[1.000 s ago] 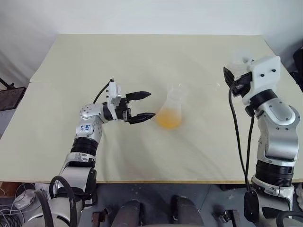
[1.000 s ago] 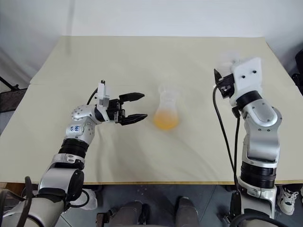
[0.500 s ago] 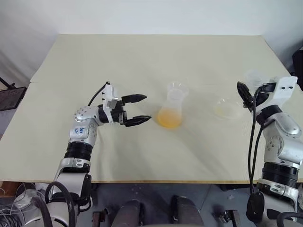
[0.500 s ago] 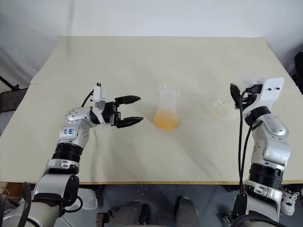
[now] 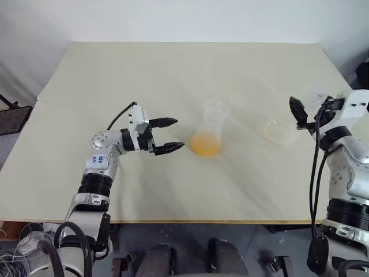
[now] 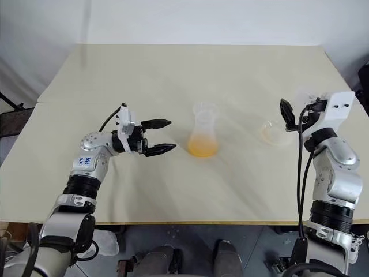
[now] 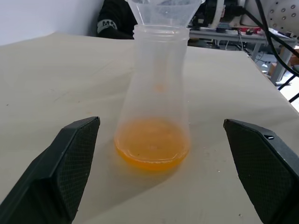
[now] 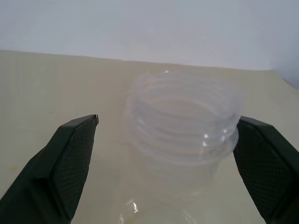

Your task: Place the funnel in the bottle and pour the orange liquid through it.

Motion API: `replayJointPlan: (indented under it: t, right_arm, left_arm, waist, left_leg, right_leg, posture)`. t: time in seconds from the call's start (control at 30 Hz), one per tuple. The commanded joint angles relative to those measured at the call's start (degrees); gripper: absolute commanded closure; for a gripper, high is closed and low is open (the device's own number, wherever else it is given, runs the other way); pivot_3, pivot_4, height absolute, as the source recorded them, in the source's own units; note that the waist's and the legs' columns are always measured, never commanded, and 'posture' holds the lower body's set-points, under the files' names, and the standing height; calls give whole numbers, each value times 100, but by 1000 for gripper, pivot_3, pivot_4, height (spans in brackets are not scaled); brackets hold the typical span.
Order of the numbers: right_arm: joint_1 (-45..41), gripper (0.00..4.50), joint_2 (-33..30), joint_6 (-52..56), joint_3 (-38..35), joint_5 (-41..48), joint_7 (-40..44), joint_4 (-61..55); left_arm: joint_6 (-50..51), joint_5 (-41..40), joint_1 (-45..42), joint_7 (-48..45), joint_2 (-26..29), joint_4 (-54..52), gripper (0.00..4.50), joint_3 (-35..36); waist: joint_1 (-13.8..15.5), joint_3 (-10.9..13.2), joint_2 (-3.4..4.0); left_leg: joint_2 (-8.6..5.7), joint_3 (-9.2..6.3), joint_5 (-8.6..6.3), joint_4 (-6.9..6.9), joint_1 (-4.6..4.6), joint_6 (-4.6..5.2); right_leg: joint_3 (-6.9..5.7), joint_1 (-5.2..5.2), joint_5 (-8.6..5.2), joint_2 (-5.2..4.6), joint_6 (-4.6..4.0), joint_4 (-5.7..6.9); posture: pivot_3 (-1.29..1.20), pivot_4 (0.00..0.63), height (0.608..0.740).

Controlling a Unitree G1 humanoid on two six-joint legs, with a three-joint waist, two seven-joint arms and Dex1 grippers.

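Funnel seated in bottle neck, mid-tabletop; orange liquid pooled inside. L hand open beside bottle, prob. to steady. R hand open around empty jar.

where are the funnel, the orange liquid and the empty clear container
funnel (image 7: 161, 11), left wrist view, on its cone wall.
orange liquid (image 7: 152, 147), left wrist view, middle of the pool.
empty clear container (image 8: 184, 126), right wrist view, on its ribbed wall.
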Motion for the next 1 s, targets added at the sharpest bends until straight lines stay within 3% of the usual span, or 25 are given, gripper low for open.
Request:
replayJointPlan:
  t: [0.03,0.27,0.43,0.6,0.7,0.83,1.0]
  right_arm:
    - [-135,28,-227,2,-112,191,-45,-344]
    - [-355,28,-506,-81,-14,475,214,-634]
    - [99,28,-792,431,-13,1456,1033,-1927]
    - [1579,28,-1246,1050,-295,2550,1950,-3176]
    - [2646,28,-1321,1078,-533,2758,2369,-3580]
    - [3881,28,-1299,397,-463,2183,3115,-3516]
    - [4406,28,-1043,-389,-268,1716,3497,-2849]
  left_arm:
    - [42,26,65,120,67,-212,0,15]
    - [45,223,246,552,136,-451,0,2]
    - [176,-128,434,295,256,-750,0,151]
    - [41,-335,642,-206,572,-769,0,302]
    - [-23,-349,712,-513,841,-535,0,382]
    - [-163,-364,839,-817,1059,-331,0,451]
    - [-244,-383,852,-1003,1120,-91,0,542]
  waist:
    - [4,0,0]
    - [8,0,0]
    - [23,0,0]
    - [64,2,-6]
    - [152,2,-6]
    - [168,2,-7]
    - [159,0,-10]
  left_leg:
    - [0,0,0,0,0,0]
    - [-1,0,0,1,-1,0]
    - [1,-2,0,-1,-1,0]
    - [1,-10,-1,-1,-2,0]
    - [-2,-3,-1,6,2,0]
    - [-2,3,-1,7,8,2]
    - [-3,4,0,8,10,3]
  right_leg:
    - [0,0,0,0,0,0]
    - [1,0,0,-1,0,0]
    - [0,0,0,-1,0,-1]
    - [-8,6,0,-1,0,-7]
    - [-6,15,0,-2,1,-13]
    - [-2,21,1,-2,1,-17]
    - [0,23,2,-2,4,-19]
  posture:
    - [0,150,740]
    - [0,150,740]
    - [0,150,740]
    - [0,150,740]
    - [0,150,740]
    - [0,150,740]
    - [0,150,740]
